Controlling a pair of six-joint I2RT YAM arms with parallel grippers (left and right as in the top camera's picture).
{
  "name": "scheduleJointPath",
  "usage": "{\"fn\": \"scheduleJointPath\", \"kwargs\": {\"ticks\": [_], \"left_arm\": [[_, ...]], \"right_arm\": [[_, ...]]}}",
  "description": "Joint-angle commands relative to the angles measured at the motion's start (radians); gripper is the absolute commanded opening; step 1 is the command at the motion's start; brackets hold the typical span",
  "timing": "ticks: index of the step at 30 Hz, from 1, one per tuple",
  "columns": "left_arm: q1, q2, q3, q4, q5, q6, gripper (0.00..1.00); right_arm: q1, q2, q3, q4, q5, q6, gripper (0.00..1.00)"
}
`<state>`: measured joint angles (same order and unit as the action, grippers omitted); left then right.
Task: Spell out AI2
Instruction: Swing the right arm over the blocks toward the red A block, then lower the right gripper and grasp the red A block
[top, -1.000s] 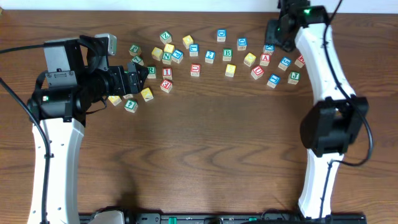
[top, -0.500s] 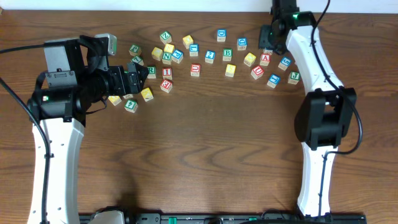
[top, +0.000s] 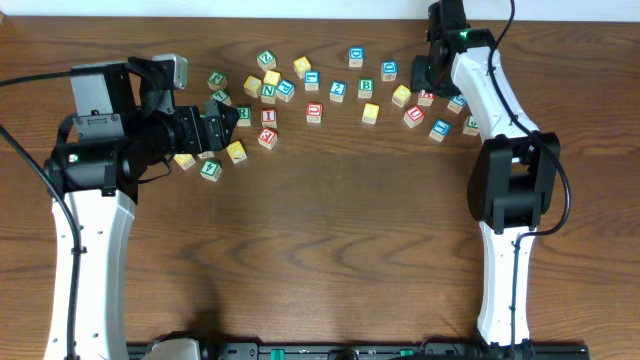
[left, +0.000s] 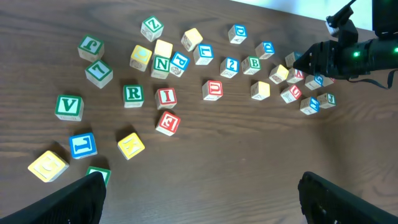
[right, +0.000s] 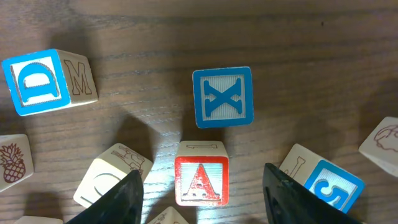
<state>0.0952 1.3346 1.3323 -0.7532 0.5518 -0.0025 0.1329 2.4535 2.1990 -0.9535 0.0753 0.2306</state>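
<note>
The red "A" cube (right: 201, 180) lies flat on the table between the fingers of my right gripper (right: 202, 186). That gripper is open, with a gap on each side of the cube. In the overhead view the right gripper (top: 425, 80) sits over the right-hand cluster and partly covers the "A" cube (top: 427, 98). Over to the left lies the red "I" cube (top: 268, 117) (left: 166, 97). The blue "2" cube (top: 338, 90) (left: 229, 65) lies in the middle. My left gripper (top: 222, 122) (left: 199, 196) hovers wide open and holds nothing.
Close around the "A" cube are a blue "X" cube (right: 222, 98), a blue "S" cube (right: 333, 186), a blue "D" cube (right: 37, 82) and a pale cube (right: 112, 177). Several more letter cubes are scattered across the back (top: 314, 112). The table's far edge runs just behind the cubes.
The right arm has swung left and down over the "A" cube, and its jaws have widened. The left arm has not moved.
</note>
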Motion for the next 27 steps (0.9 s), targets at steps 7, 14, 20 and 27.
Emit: {"fn": "scheduleJointPath", "kwargs": {"ticks": [7,14,20,27], "left_arm": [[-0.001,0.011,0.017,-0.002,0.013,0.007,0.98],[-0.001,0.012,0.013,-0.002,0.013,0.006,0.98],[-0.001,0.012,0.013,-0.002,0.013,0.007,0.97],[-0.001,0.012,0.013,-0.002,0.013,0.007,0.97]], "right_arm": [[0.008,0.051,-0.017,0.020,0.012,-0.030,0.52],[0.008,0.051,-0.047,0.047,0.012,-0.029,0.50],[0.007,0.051,-0.050,0.061,0.013,-0.029,0.46],[0.006,0.052,-0.050,0.056,0.013,-0.029,0.37]]}}
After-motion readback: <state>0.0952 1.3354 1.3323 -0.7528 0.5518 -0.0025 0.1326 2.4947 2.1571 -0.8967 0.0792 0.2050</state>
